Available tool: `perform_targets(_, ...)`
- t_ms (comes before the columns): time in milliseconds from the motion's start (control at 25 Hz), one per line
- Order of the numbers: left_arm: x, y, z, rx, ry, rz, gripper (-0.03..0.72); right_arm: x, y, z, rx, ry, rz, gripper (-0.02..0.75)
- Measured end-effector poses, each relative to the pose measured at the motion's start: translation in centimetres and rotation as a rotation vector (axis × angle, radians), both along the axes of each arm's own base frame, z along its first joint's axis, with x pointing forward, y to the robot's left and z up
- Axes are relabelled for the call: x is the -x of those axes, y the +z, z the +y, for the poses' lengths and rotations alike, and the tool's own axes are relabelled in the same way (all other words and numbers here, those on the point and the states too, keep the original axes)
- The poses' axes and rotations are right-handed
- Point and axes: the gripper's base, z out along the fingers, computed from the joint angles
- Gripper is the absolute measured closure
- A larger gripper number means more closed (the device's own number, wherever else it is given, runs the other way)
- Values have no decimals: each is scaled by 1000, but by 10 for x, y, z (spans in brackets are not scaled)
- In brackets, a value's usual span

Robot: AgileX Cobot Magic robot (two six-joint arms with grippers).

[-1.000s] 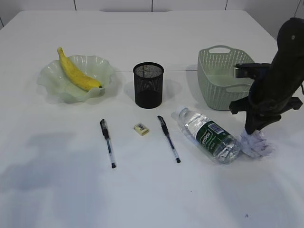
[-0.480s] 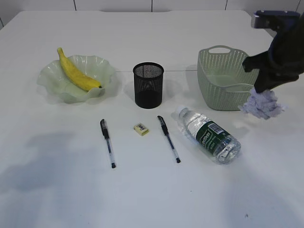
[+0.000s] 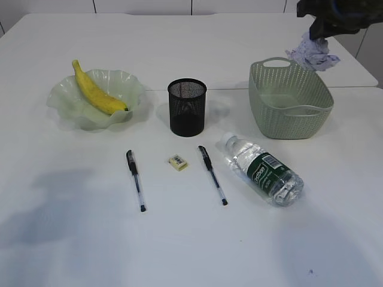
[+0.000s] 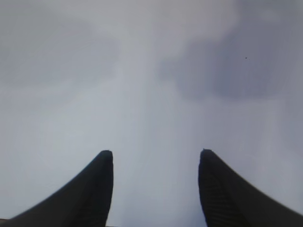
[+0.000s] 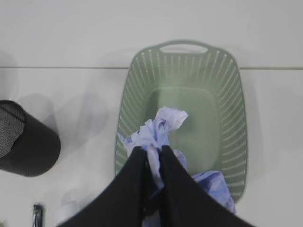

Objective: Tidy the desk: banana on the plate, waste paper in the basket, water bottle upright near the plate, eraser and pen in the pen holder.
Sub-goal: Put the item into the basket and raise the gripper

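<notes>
High at the back right, my right gripper (image 3: 318,30) is shut on the crumpled waste paper (image 3: 312,52), which hangs above the green basket (image 3: 263,101). From the right wrist, the waste paper (image 5: 158,130) is pinched in my right gripper (image 5: 153,150) over the basket (image 5: 128,123). The yellow banana (image 3: 96,91) lies on the green plate (image 3: 63,98). The water bottle (image 3: 263,169) lies on its side. Two pens (image 3: 135,171) (image 3: 213,174) and a small eraser (image 3: 178,162) lie before the black mesh pen holder (image 3: 187,107). My left gripper (image 4: 156,153) is open over bare table.
The black pen holder (image 5: 23,142) stands left of the basket in the right wrist view. A table seam (image 3: 227,89) runs behind the basket and holder. The table's back right corner (image 3: 371,78) is close to the basket.
My right gripper lifted the waste paper off the table beside the bottle and carried it up and back, over the basket. The other objects stayed in place.
</notes>
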Motion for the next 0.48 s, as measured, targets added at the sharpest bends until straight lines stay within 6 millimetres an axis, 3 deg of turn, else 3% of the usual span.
perform_targets(360, 0, 0, -3, 35, 12, -4, 313, -63, -46, 2, -8, -57, -28, 682)
perform_targets(480, -1, 0, -3, 36, 13, -6, 314, -78, -66, 4, -21, -74, 0, 632)
